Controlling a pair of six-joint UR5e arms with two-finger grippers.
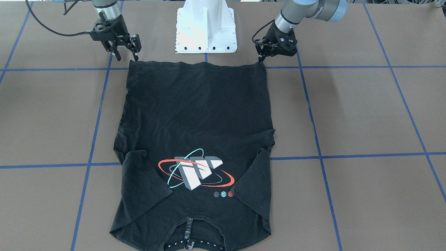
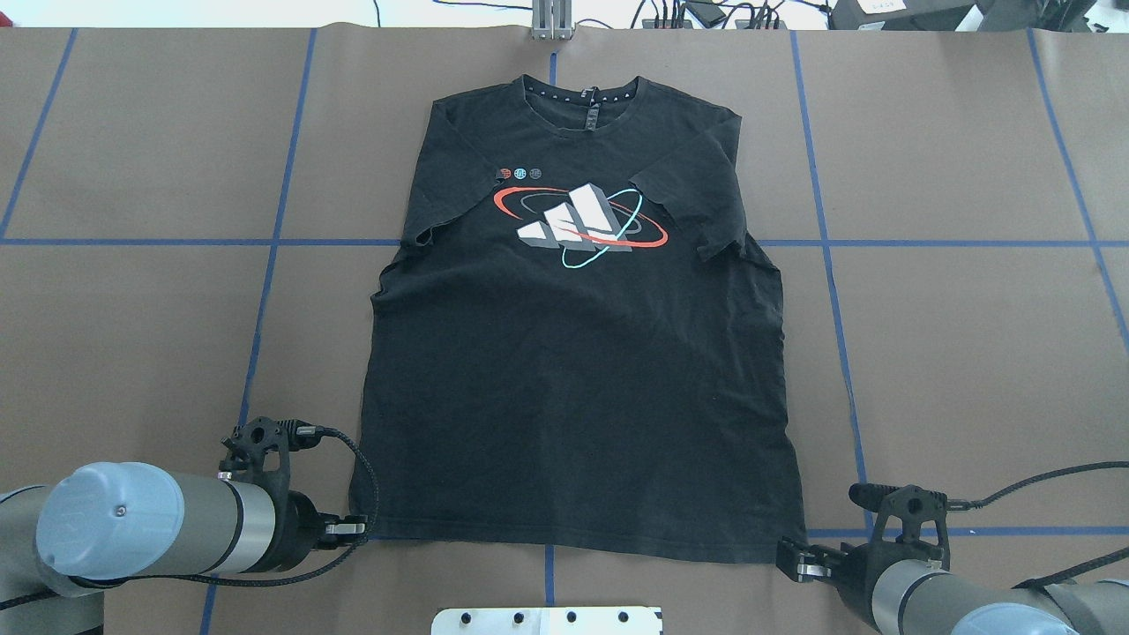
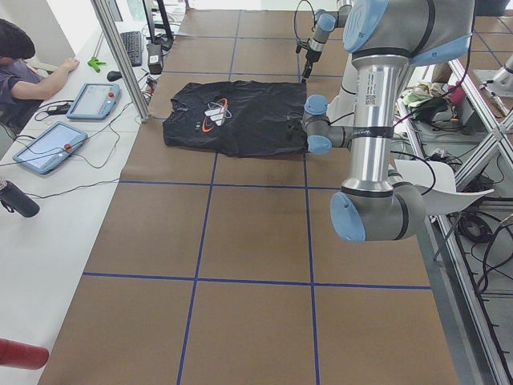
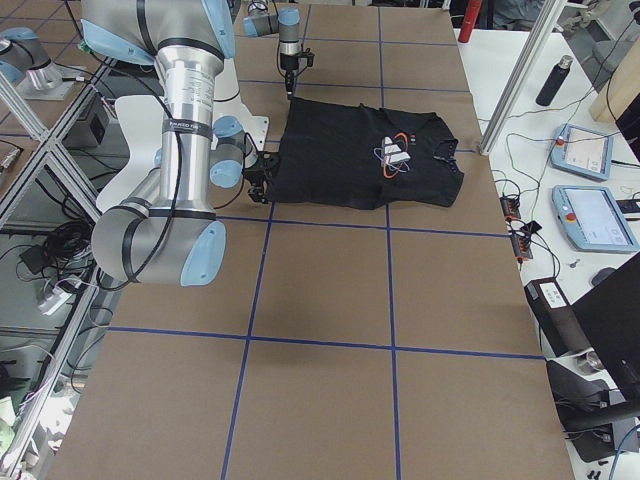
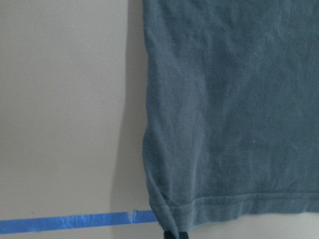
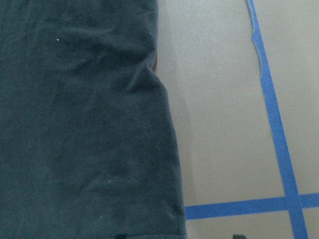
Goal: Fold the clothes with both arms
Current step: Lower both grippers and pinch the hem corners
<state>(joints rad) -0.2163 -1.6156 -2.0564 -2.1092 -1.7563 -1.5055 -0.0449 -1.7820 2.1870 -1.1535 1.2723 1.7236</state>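
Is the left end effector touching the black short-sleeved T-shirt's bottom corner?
Touching. The left wrist view shows the left end effector pinching the puckered hem corner of the black short-sleeved T-shirt.

Flat black T-shirt [image 4: 340,170] on brown table [image 4: 320,300], right arm [image 4: 190,100] near, left arm [image 4: 288,35] far

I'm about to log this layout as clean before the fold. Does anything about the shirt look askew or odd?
Nothing looks damaged. The T-shirt lies flat with the graphic up and both sleeves tucked inward over the chest. Only its hem runs slightly slanted, and its side edges are a little wavy.
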